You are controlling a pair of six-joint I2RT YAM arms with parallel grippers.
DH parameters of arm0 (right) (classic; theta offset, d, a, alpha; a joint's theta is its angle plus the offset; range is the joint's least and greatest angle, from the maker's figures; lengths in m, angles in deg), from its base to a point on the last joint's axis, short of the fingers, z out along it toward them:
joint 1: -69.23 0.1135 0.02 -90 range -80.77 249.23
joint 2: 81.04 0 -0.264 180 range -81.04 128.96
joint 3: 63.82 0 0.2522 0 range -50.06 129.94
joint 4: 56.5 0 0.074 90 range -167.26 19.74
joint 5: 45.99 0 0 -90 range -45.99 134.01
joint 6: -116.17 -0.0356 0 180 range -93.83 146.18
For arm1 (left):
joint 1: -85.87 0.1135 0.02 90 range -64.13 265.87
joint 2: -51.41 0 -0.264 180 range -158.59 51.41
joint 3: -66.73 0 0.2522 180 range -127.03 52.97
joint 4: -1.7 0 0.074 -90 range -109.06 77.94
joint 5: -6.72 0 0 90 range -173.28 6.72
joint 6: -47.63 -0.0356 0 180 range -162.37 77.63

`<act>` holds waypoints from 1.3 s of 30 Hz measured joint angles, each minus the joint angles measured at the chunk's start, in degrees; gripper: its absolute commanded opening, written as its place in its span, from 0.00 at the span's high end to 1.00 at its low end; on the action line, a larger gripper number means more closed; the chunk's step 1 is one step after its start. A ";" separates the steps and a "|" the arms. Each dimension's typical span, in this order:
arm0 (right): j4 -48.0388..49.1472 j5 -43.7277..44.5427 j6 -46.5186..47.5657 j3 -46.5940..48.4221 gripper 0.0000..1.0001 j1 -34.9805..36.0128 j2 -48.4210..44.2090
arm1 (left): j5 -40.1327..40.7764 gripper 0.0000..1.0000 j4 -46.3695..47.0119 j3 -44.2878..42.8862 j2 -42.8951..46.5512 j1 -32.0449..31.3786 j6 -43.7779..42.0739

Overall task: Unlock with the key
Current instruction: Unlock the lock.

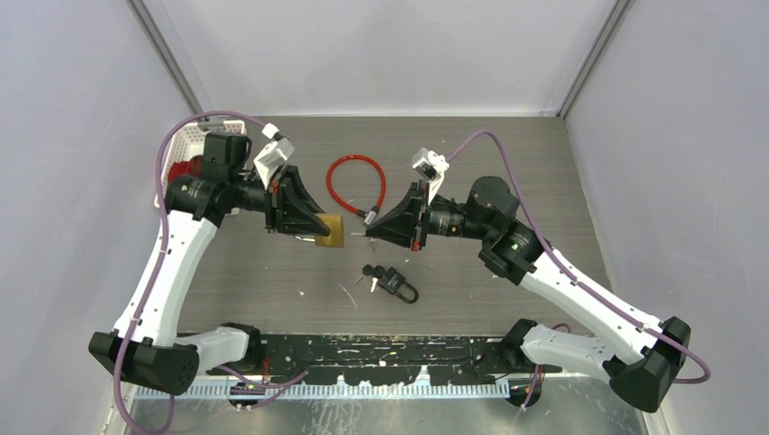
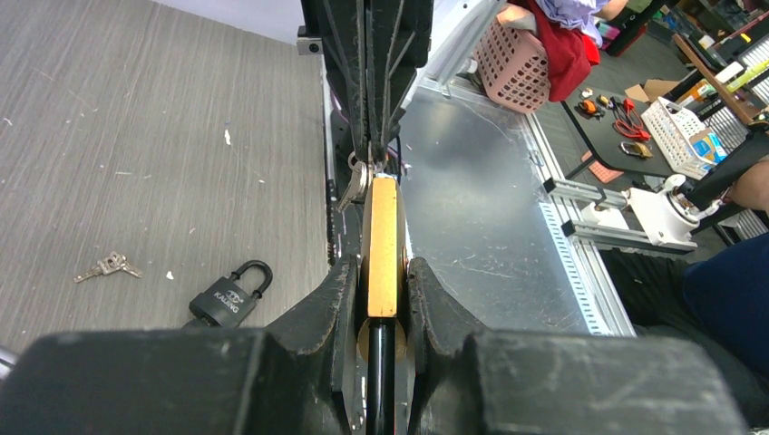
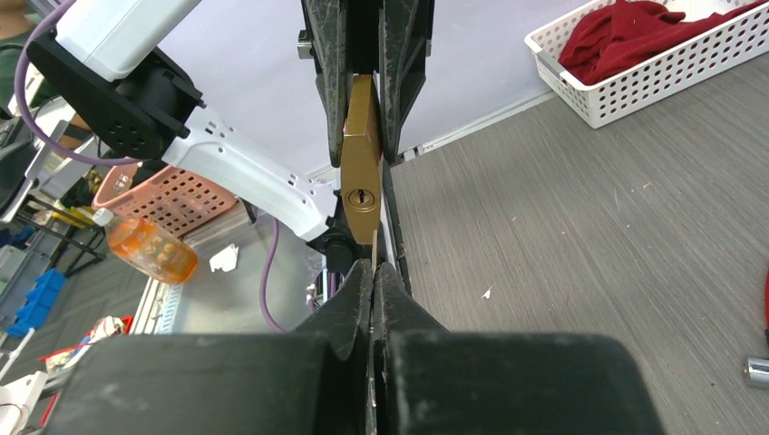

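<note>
A brass padlock (image 1: 332,229) hangs in the air between the two arms, and my left gripper (image 2: 383,272) is shut on its flat sides. Its keyhole (image 3: 362,197) faces the right wrist camera and has nothing in it. My right gripper (image 3: 374,270) is shut on the key (image 3: 373,246). Only the thin edge of the blade sticks out of the fingertips. It points at the lock's underside, with its tip just below the keyhole. In the top view the right gripper (image 1: 372,234) stands a short gap to the right of the lock.
A black padlock (image 1: 402,286) with a bunch of keys (image 1: 370,274) lies on the table in front of the grippers. A red cable lock (image 1: 355,181) lies behind them. A white basket (image 1: 188,143) with red cloth stands at the far left.
</note>
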State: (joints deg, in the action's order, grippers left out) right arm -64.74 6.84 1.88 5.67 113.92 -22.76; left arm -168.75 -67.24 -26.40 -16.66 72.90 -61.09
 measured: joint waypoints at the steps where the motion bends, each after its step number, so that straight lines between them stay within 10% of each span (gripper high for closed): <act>1: 0.28 0.09 0.00 0.00 0.99 0.00 0.00 | 0.00 1.00 0.00 0.07 0.13 0.00 0.00; 39: 6.69 -0.42 -2.43 -0.02 0.99 0.87 1.88 | -0.02 1.00 -0.02 0.13 0.90 0.11 0.04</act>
State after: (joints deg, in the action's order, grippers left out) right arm -58.05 6.43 -0.55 5.65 114.79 -20.88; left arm -168.77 -67.26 -26.27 -15.76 73.01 -61.05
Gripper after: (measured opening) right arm 0.037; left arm 0.185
